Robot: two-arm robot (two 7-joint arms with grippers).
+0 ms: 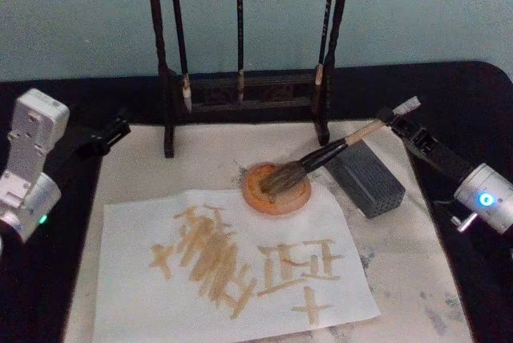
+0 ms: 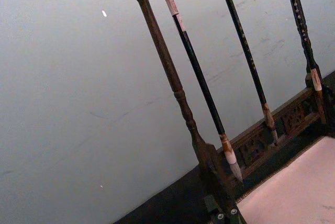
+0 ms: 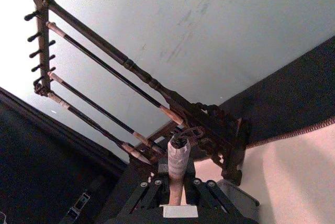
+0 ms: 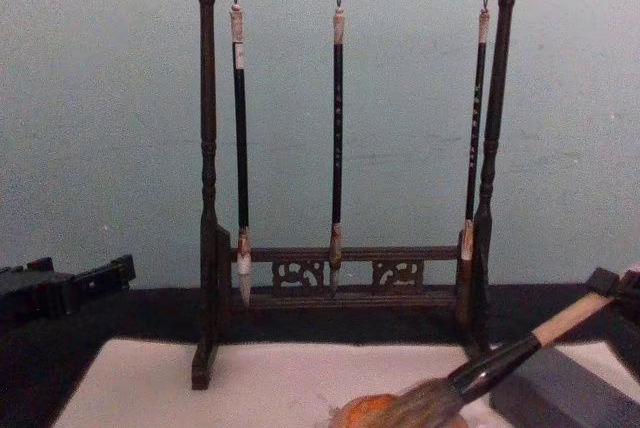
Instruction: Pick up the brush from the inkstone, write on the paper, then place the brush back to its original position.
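Observation:
The brush (image 1: pixel 321 155) lies slanted, its bushy bristles resting on the round orange inkstone (image 1: pixel 255 195) and its handle propped over a dark grey block (image 1: pixel 369 179). My right gripper (image 1: pixel 398 121) is at the handle's whitish far end, shut on it; in the right wrist view the wrapped handle end (image 3: pixel 177 161) sticks up between the fingers (image 3: pixel 149 195). From the chest view the brush (image 4: pixel 500 358) slopes down toward the inkstone (image 4: pixel 365 410). The paper (image 1: pixel 337 223) lies in front of the inkstone and bears tan strokes. My left gripper (image 1: pixel 112 131) is parked at the table's left side.
A dark wooden brush rack (image 1: pixel 240 86) with three slim hanging brushes stands at the back of the pale mat (image 1: pixel 417 263). Black tabletop surrounds the mat. The grey block sits just right of the inkstone.

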